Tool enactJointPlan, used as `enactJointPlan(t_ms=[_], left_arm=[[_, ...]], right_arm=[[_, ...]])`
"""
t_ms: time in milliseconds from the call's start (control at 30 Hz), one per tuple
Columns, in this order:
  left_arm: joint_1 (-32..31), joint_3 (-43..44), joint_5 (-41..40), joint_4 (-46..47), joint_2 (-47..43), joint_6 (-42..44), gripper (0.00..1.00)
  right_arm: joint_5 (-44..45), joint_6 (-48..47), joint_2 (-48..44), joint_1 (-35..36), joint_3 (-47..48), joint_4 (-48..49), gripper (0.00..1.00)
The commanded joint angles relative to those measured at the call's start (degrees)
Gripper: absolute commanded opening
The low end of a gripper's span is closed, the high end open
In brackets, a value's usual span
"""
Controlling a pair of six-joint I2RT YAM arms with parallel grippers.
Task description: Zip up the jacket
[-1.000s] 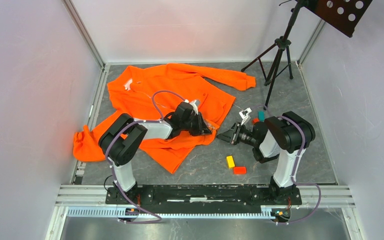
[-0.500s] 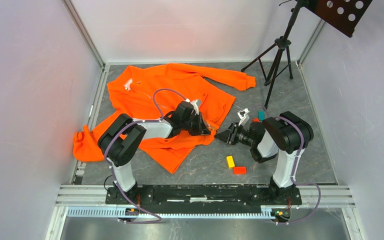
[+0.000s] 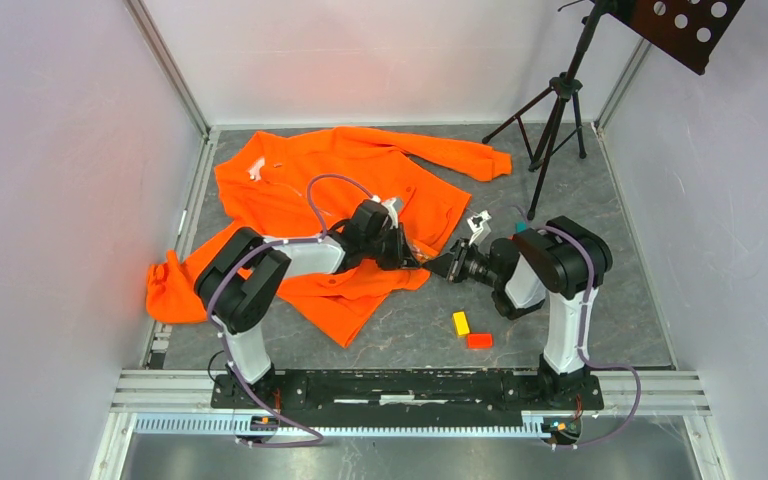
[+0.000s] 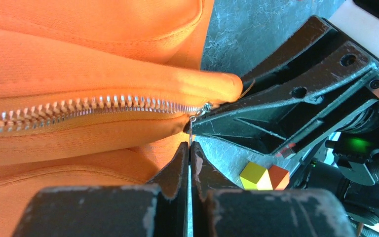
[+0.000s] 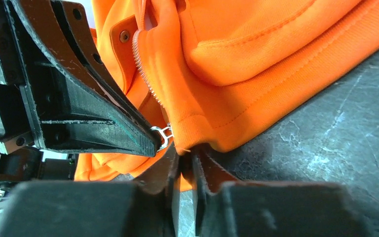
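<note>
The orange jacket (image 3: 300,190) lies spread on the grey floor. Its pale zipper (image 4: 94,106) runs to the slider at the bottom hem corner. My left gripper (image 4: 189,150) is shut on the thin metal pull tab (image 4: 191,133) there; in the top view it (image 3: 412,262) sits at the hem. My right gripper (image 5: 183,158) faces it from the right and is shut on the hem corner (image 5: 197,133) just beside the slider (image 5: 163,133). Its fingers (image 4: 276,113) show in the left wrist view. The two grippers nearly touch.
A yellow block (image 3: 461,323) and an orange-red block (image 3: 479,340) lie on the floor in front of the right arm. A teal block (image 3: 522,229) sits behind its wrist. A black tripod (image 3: 550,110) stands at the back right. Walls enclose the floor.
My right gripper has moved left to the jacket's hem corner and now meets the left gripper. The left gripper has stayed in place with the zipper end.
</note>
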Motion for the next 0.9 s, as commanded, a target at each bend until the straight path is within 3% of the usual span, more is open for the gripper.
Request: enactJointPlan(t_ms=[0, 33, 167, 500, 867], left_arm=[[-0.2, 2.2, -3.7, -3.8, -3.7, 2.8, 0.02], [-0.3, 2.8, -6.8, -5.8, -4.4, 4.0, 0.02], [-0.3, 3.8, -18.7, -13.5, -7.3, 9.0, 0.02], [-0.3, 6.3, -26.4, -20.5, -8.3, 17.1, 0.02], [0.0, 10.9, -46.8, -28.5, -9.6, 28.3, 0.02]], right_arm=[[1.7, 1.3, 0.3, 0.6, 0.4, 5.5, 0.04], [3.0, 0.5, -0.8, 0.5, -0.8, 4.6, 0.0], [5.7, -0.9, -5.1, 0.6, -6.5, 2.8, 0.0], [5.0, 2.4, -8.6, 0.8, -11.0, 2.9, 0.0], [5.0, 0.7, -10.7, 1.5, -11.1, 0.8, 0.0]])
